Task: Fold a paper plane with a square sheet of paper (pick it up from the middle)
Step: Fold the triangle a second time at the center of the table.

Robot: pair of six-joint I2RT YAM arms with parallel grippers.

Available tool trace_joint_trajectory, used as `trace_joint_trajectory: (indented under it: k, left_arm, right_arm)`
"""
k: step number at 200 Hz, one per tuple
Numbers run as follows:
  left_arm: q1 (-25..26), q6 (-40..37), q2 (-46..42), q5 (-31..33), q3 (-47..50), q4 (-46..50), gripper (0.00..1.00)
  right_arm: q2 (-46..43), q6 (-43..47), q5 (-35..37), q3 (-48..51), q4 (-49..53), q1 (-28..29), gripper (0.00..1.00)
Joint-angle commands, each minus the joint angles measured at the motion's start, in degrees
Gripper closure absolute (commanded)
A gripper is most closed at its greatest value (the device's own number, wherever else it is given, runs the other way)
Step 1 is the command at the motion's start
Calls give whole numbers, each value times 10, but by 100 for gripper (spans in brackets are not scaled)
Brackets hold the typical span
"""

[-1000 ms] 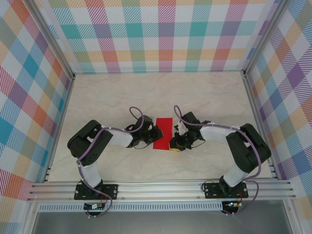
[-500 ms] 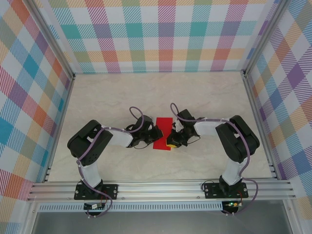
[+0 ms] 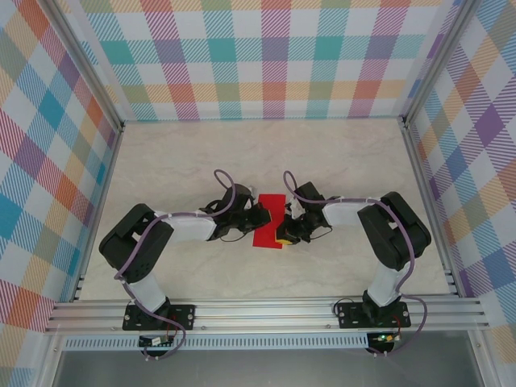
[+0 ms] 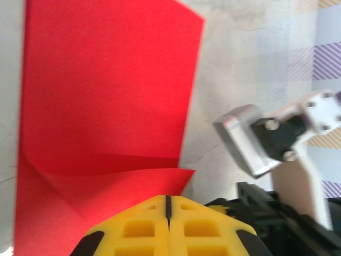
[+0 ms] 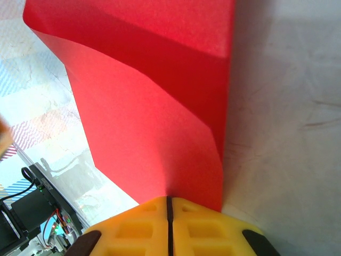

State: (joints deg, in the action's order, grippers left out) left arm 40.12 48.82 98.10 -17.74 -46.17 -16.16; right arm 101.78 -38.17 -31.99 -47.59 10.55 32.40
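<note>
One square sheet of paper (image 3: 266, 236) lay on the pale marbled worktop (image 3: 347, 169), near its middle and between the two tools. It was plain bright red, one colour on every face that showed, and it was no longer flat. In the left wrist view the sheet (image 4: 106, 90) carried a slanting crease near the camera, with a flap turned over along it. In the right wrist view the paper (image 5: 154, 117) rose in a shallow ridge (its right edge threw a soft shadow on the worktop).

Two arms reached in from the near rail (image 3: 266, 313), the left arm (image 3: 185, 228) and the right arm (image 3: 355, 216), one tool on each. The left tool (image 3: 262, 216) reached over the sheet's left edge. Its two yellow fingers (image 4: 138, 229) were pressed together, the seam between them a thin dark line, and their tips (image 4: 168, 200) sat against the folded flap. The right tool (image 3: 282, 235) met the sheet's near right corner. Its two yellow fingers (image 5: 133, 229) were likewise pressed together, tips (image 5: 169, 201) touching the red edge. Whether either tool nipped any paper in its seam could not be told.

Checked walls (image 3: 266, 56) in pastel plaid closed the worktop on three sides.
</note>
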Motion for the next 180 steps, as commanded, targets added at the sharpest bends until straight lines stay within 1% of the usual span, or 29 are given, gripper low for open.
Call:
trace_joint_trajectory:
  k: [1,12,46,87,126,180]
  left_arm:
    - [10,-14,3,-21,-11,18,99]
    - [15,-14,14,-26,-11,12,100]
    - [19,-10,48,-8,-1,-4,100]
    - [19,-29,59,44,6,12,100]
    - [16,-46,58,75,10,18,100]
    - [-4,-64,52,76,11,12,100]
  right_arm:
    - [21,2,37,12,36,8,92]
    - [21,2,37,13,36,7,92]
    - [25,2,39,15,36,7,93]
    - [25,4,45,22,39,7,94]
    - [25,9,57,25,49,8,95]
    - [28,13,65,27,57,6,97]
